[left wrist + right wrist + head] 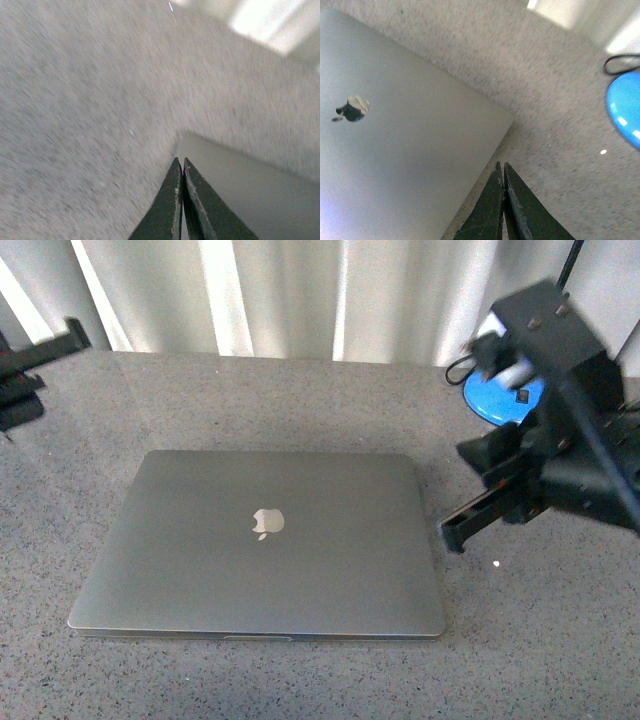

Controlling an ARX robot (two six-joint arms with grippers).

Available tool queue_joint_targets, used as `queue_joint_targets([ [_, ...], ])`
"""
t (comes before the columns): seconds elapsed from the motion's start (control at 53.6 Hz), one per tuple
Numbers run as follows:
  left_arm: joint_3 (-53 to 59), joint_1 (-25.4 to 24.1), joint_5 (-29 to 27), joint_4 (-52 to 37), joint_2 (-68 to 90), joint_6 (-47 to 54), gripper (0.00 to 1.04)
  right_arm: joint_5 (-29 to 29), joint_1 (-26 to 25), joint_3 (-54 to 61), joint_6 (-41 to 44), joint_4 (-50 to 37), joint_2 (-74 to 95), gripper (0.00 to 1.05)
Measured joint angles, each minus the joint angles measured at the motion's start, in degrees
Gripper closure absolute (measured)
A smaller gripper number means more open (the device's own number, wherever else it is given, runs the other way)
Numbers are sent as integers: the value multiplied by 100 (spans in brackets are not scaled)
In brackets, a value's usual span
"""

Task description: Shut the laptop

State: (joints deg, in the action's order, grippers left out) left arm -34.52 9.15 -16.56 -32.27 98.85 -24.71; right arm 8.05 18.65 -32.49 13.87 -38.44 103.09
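Speckled grey table across the whole frame. Centre-left on it, the laptop — lid fully down, apple logo facing up. At right, the right gripper, fingers pressed together, empty — just beside the lid's right edge. At far left edge, the left gripper, likewise pinched closed. Upper right, blue round object.

L claw closed, R claw closed
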Motion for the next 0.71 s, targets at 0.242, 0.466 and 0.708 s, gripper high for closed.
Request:
queue_joint_targets([
  [0.242, 46, 35, 66, 13, 59, 66, 68, 105, -310, 170, -81, 498, -1541, 76],
  [0.466, 46, 35, 63, 13, 50, 66, 32, 105, -339, 190, -120, 531, -1554, 39],
  [0.708, 46, 33, 57, 13, 48, 70, 7, 105, -334, 190, -129, 531, -1554, 8],
])
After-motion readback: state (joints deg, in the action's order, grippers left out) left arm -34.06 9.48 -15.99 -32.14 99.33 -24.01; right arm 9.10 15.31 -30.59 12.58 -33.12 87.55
